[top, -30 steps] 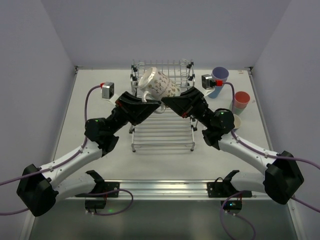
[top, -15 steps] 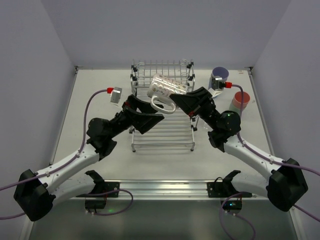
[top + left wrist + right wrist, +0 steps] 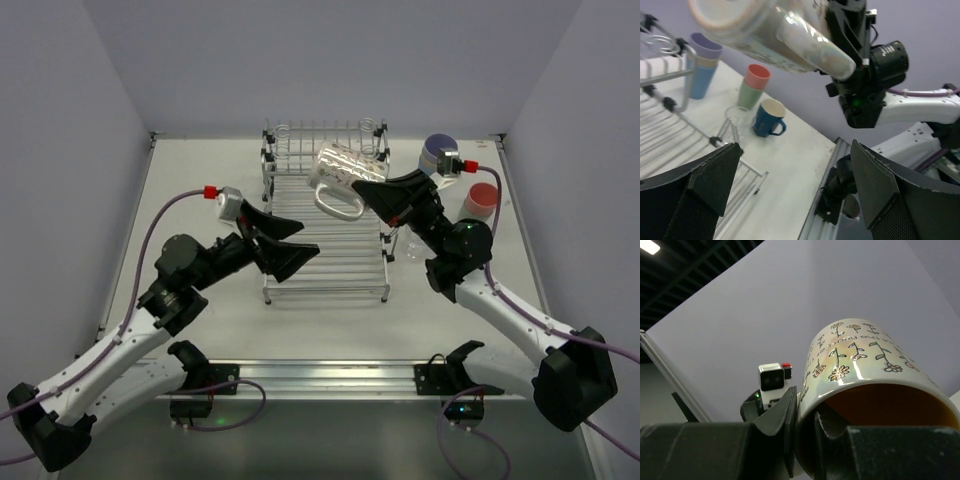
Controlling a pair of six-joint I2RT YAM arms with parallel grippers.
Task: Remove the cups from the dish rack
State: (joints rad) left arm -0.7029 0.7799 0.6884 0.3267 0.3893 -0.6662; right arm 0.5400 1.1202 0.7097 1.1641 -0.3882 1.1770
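Observation:
A white mug [image 3: 343, 174] with a flower print hangs tilted over the back of the dish rack [image 3: 325, 262]. My right gripper [image 3: 376, 192] is shut on its rim, one finger inside and one outside, as the right wrist view shows: mug [image 3: 865, 375], right gripper [image 3: 807, 435]. My left gripper [image 3: 287, 245] is open over the rack's left front with nothing in it. From the left wrist, the left gripper [image 3: 795, 185] spreads wide below the mug [image 3: 775, 30]. The dish rack [image 3: 670, 130] lies at the left of that view.
On the table to the right of the rack stand a lavender-topped cup stack [image 3: 437, 152], a pink cup [image 3: 483, 198] and a clear cup [image 3: 414, 246]. The left wrist view also shows a dark-blue mug [image 3: 767, 117]. The right arm [image 3: 870, 80] reaches across above them.
My left gripper let go of the mug, opened wide and drew back toward the near left. The right gripper kept the mug and moved it right and back.

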